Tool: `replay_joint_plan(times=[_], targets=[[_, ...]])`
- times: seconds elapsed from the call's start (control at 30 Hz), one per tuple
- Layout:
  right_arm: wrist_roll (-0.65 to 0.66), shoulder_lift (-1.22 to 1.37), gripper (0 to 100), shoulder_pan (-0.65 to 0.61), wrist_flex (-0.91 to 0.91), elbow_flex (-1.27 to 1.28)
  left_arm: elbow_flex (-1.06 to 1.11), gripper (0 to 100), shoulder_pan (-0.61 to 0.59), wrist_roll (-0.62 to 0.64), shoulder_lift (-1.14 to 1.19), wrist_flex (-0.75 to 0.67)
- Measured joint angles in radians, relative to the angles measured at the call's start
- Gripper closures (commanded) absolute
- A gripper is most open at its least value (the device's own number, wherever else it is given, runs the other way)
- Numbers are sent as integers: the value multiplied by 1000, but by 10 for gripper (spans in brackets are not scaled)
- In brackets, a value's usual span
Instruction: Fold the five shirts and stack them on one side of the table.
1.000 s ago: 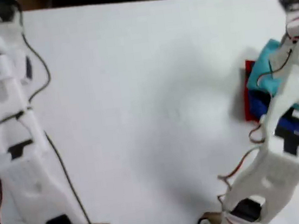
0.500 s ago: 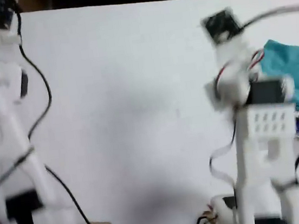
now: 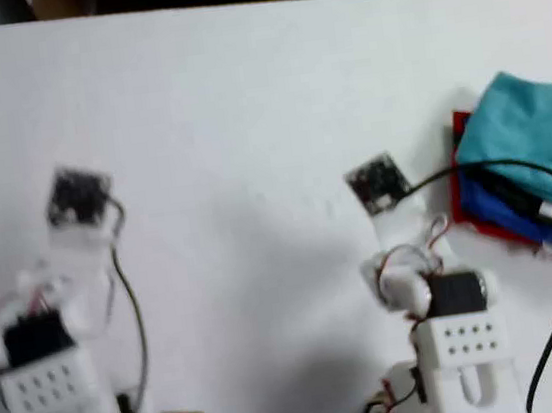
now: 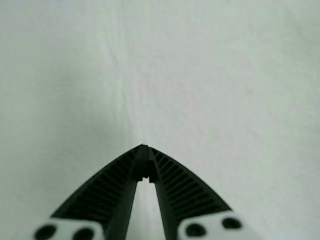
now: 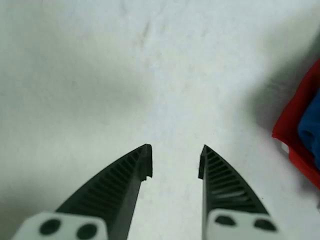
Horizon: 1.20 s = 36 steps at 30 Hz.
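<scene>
High view — shirts [image 3: 529,130] hug table [image 3: 223,102] edge.

The left arm's tool [image 4: 144,148] hangs over a plain white desk [image 4: 200,75]. Its two dark, ribbed fingers [image 4: 107,187] slant toward each other and meet at their tips, forming a narrow pointed wedge with a thin sliver of gap behind the tips. Nothing is pinched between them. Each finger joins a white mounting block with round screw holes. The desk surface around the tool is bare and smooth, with a soft grey shadow falling along one side.
</scene>
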Motion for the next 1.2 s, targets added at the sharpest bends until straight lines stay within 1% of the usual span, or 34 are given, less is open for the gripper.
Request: replay_joint_plan(times=[0.1,0.2,0.27,0.33,0.4,0.47,0.53,0.67,0.83,0.9,1.03,1.2], targets=[[0,-74,837,0,0,75,192,972,-5,0,-203,0],[-9,-163,837,-2,-3,161,354,972,-49,0,-411,0],[-52,-233,836,-6,-3,226,442,972,-68,0,-549,6],[-127,-316,836,-6,-3,298,493,972,-68,28,-620,29],[-189,-405,836,-6,-3,379,514,972,-63,94,-638,35],[-215,-502,836,-6,-3,460,532,972,-12,178,-649,35],[-229,-595,836,-6,2,511,560,972,55,236,-652,29],[-232,-643,838,-34,29,516,628,972,229,282,-655,-40],[-232,-643,839,-83,31,517,629,972,368,348,-655,-55],[-232,-643,839,-91,31,517,629,972,388,382,-655,-55],[-232,-643,839,-89,34,517,629,972,387,397,-655,-28],[-232,-643,839,-91,34,519,629,972,316,397,-655,3]])
